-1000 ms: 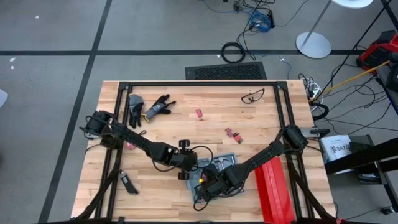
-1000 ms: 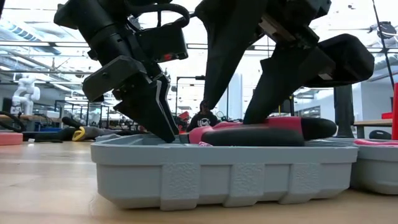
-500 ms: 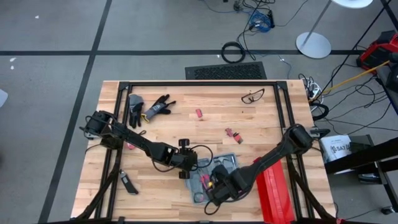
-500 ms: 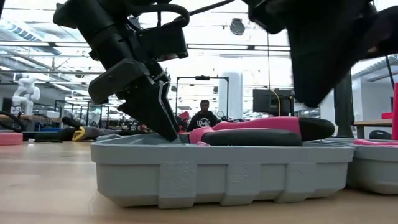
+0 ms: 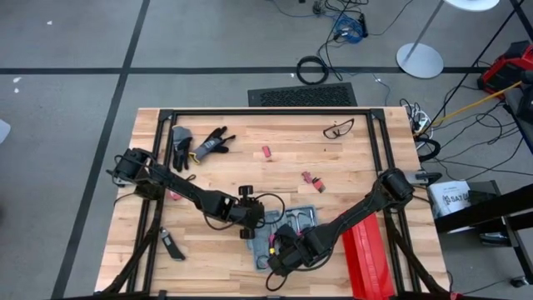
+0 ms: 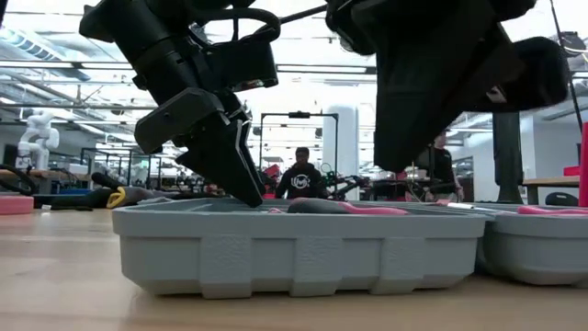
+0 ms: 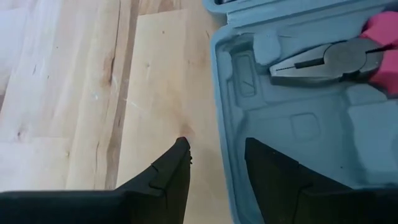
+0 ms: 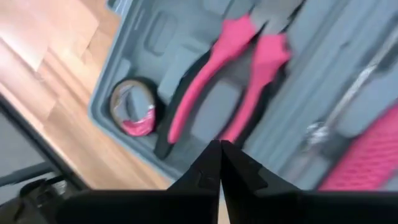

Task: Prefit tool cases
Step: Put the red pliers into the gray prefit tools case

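The tool case (image 5: 296,219) lies open near the table's front middle, its grey moulded tray (image 7: 298,118) facing up. Pink-handled pliers (image 8: 242,68) lie flat in a slot, barely above the rim in the low view (image 6: 344,208). A roll of tape sits in a corner slot. My left gripper (image 7: 214,144) is open at the case's left end, one finger over the wood and one over the tray, the wall (image 7: 225,124) between them; whether it touches, I cannot tell. My right gripper (image 8: 219,146) is shut and hovers above the pliers' handles.
A long red ribbed box (image 5: 366,254) lies right of the case. Gloves (image 5: 200,143), safety glasses (image 5: 337,129) and small pink pieces (image 5: 312,179) lie toward the far side. A dark hand tool (image 5: 171,244) lies front left. The case's other half (image 6: 542,248) adjoins on the right.
My right gripper, open around the pliers' raised handles a second ago, drew up and away, came back over them and has shut. The pliers' handles have sunk from well above the rim to lying flat in the tray. The case has slid slightly toward the table's left.
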`<state>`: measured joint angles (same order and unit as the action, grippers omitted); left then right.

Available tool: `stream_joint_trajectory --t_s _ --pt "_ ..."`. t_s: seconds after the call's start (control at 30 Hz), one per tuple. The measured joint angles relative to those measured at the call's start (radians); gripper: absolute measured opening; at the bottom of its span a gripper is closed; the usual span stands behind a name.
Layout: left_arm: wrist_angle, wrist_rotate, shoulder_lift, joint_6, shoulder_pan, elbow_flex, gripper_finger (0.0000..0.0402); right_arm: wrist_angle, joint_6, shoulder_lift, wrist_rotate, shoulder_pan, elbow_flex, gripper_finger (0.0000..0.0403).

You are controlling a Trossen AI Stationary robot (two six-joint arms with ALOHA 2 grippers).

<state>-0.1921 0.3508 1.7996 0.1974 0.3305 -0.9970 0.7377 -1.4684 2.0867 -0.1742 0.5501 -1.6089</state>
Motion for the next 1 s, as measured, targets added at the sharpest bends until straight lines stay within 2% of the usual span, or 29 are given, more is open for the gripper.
stream_joint_trajectory --t_s 0.17,0.3,0.33,0.43,0.6,0.73,0.83,1.0 --pt "0.000 0.044 0.000 -0.001 0.002 0.000 0.0157 0.093 0.072 -0.036 -0.057 0.000 0.000 0.0001" --pt "-0.001 0.055 0.000 0.000 -0.009 0.000 0.0157 0.132 0.139 -0.053 0.045 0.017 0.000 0.0001" --pt "-0.002 0.055 0.000 0.002 -0.011 0.000 0.0157 0.124 0.139 -0.060 0.039 0.030 0.000 0.0001" --pt "-0.001 0.055 0.000 0.006 -0.017 0.000 0.0157 0.076 0.161 -0.069 -0.042 0.050 0.000 0.0000" --pt "0.016 0.058 0.000 0.006 -0.017 0.000 0.0157 -0.048 0.320 0.002 -0.149 -0.003 0.000 0.0000" --pt "0.017 0.057 0.000 0.006 -0.017 0.000 0.0157 -0.114 0.408 0.067 -0.131 -0.045 0.000 0.0000" --pt "0.016 0.051 0.000 0.006 -0.017 -0.001 0.0157 -0.132 0.409 0.095 -0.061 -0.067 -0.003 0.0000" --pt "0.015 0.050 0.000 0.007 -0.014 -0.001 0.0157 -0.140 0.426 0.070 -0.053 -0.066 0.004 0.0000"
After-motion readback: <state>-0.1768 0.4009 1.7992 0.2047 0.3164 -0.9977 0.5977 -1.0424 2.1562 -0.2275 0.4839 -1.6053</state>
